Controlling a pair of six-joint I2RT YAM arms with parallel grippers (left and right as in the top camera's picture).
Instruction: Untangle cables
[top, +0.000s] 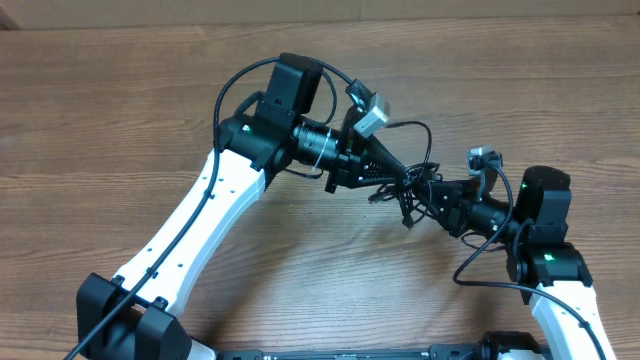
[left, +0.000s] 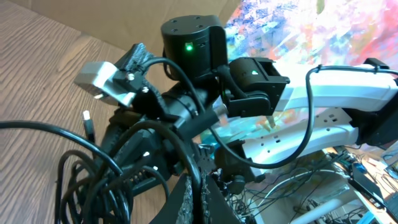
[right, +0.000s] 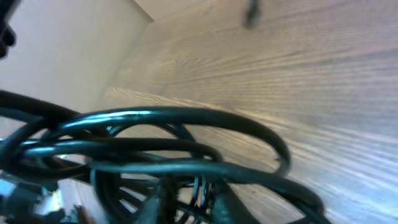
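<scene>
Several cables (top: 408, 190) — clumped overhead, distinct loops from right wrist.

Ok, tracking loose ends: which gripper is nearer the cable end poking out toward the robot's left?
Left. Left gripper sits beside the cable end; right gripper is across the tangle.

1. My table (top: 120, 90) fills the overhead view: a brown wood-grain top, grain running side to side, evenly lit.
2. Now the left wrist view, where a plain brown cardboard panel (left: 93, 15) stands along the table's far edge.
3. Right beside it is a backdrop (left: 323, 31) splashed with pink, blue and orange.
4. Below that, off the table, there's a clutter of thin wires (left: 298, 199).
5. In the right wrist view a pale beige wall (right: 62, 56) meets the table edge, and a soft sheen lies on the grain.
</scene>
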